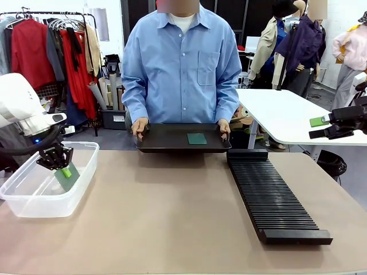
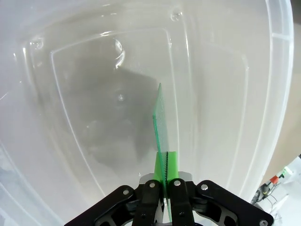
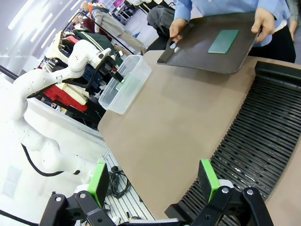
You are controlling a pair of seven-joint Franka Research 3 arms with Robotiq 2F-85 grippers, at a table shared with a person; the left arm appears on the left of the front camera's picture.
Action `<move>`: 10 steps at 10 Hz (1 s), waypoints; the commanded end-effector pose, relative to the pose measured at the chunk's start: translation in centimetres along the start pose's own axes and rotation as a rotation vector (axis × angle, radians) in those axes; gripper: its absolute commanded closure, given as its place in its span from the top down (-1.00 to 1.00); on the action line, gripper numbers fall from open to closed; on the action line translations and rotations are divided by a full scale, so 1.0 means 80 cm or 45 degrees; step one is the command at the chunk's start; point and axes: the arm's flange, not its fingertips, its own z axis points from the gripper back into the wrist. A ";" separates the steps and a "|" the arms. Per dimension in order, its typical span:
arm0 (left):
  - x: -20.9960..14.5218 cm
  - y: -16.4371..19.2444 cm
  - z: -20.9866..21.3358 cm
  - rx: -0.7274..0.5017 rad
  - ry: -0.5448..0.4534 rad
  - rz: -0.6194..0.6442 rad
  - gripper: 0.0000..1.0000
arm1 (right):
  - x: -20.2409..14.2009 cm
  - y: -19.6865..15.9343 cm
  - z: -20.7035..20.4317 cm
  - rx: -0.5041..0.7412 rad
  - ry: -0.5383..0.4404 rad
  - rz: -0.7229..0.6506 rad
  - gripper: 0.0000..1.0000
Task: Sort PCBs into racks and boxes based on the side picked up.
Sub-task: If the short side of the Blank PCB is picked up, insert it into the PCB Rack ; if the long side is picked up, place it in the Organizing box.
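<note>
While I'm standing here by the table point(image 1: 172, 229), the left gripper point(image 1: 66, 171) is down inside the clear box point(image 1: 86, 150) at the robot's left end, fingers pressed together on a green PCB point(image 1: 67, 180). From the front, the board hangs tilted below the green pads, well inside the tub's walls. Whether its lower edge touches the floor of the box, I honestly can't tell.

The left wrist cam is kinda neat. You see the left gripper point(image 2: 165, 165) pinching the PCB point(image 2: 159, 120) dead edge-on, so it's just a thin green sliver rising from between the pads, with the cloudy box point(image 2: 225, 70) bottom behind it.

The right gripper point(image 1: 315, 127) hangs up off the table way over on the right, holding nothing. On its own cam the right gripper point(image 3: 153, 181) has its fingers spread wide, and the black slotted rack point(image 3: 263, 136) stretches away in front of it. That rack point(image 1: 269, 197) lies on the table right of centre, running from the person's side toward the robot.

The person across the table holds a shallow black tray point(image 1: 166, 140) at the far edge, one hand point(image 1: 139, 127) on one end, the other hand point(image 1: 223, 127) on the opposite end, just beside the rack's far end. A smaller PCB point(image 1: 196, 138) lies flat on it, a bit right of the middle. The right wrist cam catches the same tray point(image 3: 197, 52) and smaller PCB point(image 3: 224, 41), plus the box point(image 3: 124, 87) farther off.
</note>
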 end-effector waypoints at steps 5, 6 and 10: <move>0.007 0.003 0.007 -0.038 -0.049 0.000 0.25 | 0.003 0.002 0.000 0.003 -0.012 -0.007 1.00; 0.004 0.000 0.015 -0.016 -0.059 0.003 0.65 | 0.003 0.002 0.000 0.003 -0.012 -0.007 1.00; -0.011 -0.022 0.046 0.132 -0.073 0.028 1.00 | 0.003 0.002 0.000 0.003 -0.012 -0.007 1.00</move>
